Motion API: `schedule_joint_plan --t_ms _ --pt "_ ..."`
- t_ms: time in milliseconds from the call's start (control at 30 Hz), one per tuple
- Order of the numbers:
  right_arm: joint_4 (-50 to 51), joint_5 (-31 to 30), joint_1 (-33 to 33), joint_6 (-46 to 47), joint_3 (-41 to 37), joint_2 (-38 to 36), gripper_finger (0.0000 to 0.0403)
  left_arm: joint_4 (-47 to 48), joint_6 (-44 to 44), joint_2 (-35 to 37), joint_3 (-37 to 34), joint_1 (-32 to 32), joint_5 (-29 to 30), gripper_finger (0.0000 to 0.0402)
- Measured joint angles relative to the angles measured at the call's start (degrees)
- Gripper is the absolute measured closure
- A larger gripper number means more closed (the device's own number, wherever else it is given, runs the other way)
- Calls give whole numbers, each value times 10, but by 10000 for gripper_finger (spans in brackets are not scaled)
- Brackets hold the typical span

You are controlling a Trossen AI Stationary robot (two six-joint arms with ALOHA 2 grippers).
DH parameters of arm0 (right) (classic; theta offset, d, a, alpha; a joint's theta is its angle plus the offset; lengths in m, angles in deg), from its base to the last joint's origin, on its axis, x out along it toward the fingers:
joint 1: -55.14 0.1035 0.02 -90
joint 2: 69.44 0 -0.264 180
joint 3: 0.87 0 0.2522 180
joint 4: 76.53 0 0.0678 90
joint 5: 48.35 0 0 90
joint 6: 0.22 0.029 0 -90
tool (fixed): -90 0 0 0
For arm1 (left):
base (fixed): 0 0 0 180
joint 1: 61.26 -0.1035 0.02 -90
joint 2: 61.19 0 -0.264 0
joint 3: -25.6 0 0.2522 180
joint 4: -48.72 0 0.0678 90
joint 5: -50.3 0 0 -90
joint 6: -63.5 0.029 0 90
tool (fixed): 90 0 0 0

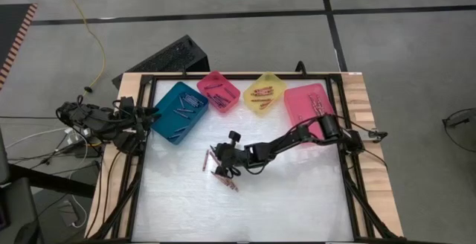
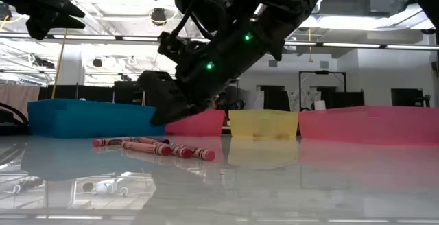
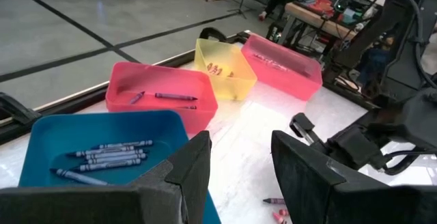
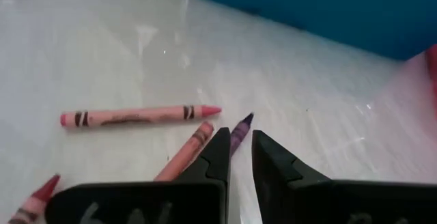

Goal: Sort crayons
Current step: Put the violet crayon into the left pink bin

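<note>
Mid-pick, by the look of it: right gripper (image 4: 240, 157) low over the loose crayons (image 1: 221, 171) at table (image 1: 297, 207) centre, jaws narrow and empty above a purple crayon (image 4: 238, 132), tip showing between them. Crayon still on the table. Next, probably: lower and close on it without nudging the pink ones just beside, then carry to the matching bin. Left gripper (image 3: 239, 176) parked beside the teal bin (image 1: 178, 111), jaws wide, empty.

Teal bin: blue-grey sticks. Small pink bin (image 1: 219, 91): a few purple. Yellow bin (image 1: 265, 94): some reddish. Large pink bin (image 1: 311, 110): several, colour unclear.
</note>
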Motion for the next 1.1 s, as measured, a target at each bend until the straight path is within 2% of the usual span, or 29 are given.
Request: schedule_joint_plan --t_ms 1100 --pt "-1 4 0 46 -15 0 347 0 0 0 0 0 1 256"
